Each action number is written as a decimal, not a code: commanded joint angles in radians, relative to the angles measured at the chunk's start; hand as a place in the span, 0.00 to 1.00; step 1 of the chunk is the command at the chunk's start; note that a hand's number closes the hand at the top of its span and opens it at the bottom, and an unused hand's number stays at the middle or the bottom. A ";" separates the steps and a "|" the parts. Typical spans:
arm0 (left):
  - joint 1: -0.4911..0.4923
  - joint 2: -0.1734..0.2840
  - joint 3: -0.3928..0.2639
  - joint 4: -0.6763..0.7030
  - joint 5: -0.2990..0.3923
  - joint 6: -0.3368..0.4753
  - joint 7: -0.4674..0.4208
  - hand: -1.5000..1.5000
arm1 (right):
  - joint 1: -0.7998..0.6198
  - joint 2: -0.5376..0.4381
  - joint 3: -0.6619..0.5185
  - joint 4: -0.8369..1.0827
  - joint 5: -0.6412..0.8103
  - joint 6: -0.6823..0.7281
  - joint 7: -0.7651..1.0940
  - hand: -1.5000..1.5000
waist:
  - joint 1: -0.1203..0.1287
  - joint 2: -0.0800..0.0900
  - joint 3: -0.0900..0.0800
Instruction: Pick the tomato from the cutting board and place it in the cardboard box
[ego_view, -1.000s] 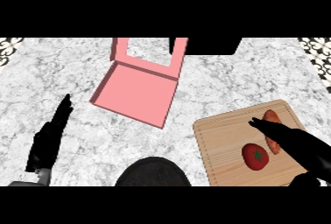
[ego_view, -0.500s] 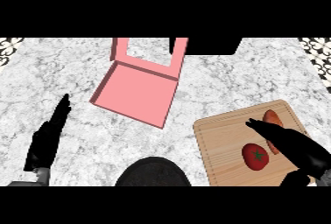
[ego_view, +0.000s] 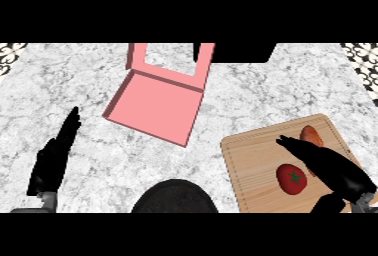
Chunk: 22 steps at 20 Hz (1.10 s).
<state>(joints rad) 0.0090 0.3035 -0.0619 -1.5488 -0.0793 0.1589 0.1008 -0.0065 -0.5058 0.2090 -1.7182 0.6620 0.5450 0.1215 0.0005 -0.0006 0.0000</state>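
The right hand (ego_view: 328, 167), fingers straight and holding nothing, hovers just beside the round red tomato (ego_view: 292, 179) on the wooden cutting board (ego_view: 251, 165) near the table's right edge, seemingly lining up a grasp.

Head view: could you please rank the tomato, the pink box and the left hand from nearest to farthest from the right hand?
1. Tomato, on the cutting board beside the right hand.
2. Pink box, up-left.
3. Left hand, far left.

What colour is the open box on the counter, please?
Pink, seen in the head view: the box lies open, upper left of the cutting board.
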 joint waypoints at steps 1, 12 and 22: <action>-0.067 -0.046 0.014 0.071 -0.040 0.011 -0.004 0.50 | -0.019 0.036 -0.011 0.107 0.075 -0.058 -0.078 0.00 | -0.001 0.001 0.000; 0.018 -0.079 0.051 -0.010 -0.062 -0.050 -0.021 0.50 | -0.026 0.125 0.030 0.194 0.215 -0.064 -0.104 0.00 | 0.003 0.001 0.000; 0.021 -0.078 0.071 -0.067 -0.087 -0.079 0.024 0.50 | 0.007 0.098 -0.042 0.155 0.290 -0.221 -0.217 1.00 | 0.002 -0.001 0.001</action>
<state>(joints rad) 0.0069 0.2222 0.0114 -1.5692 -0.1603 0.0868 0.1070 -0.0120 -0.4052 0.1703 -1.5800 0.8855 0.4513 -0.0527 0.0011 -0.0014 -0.0006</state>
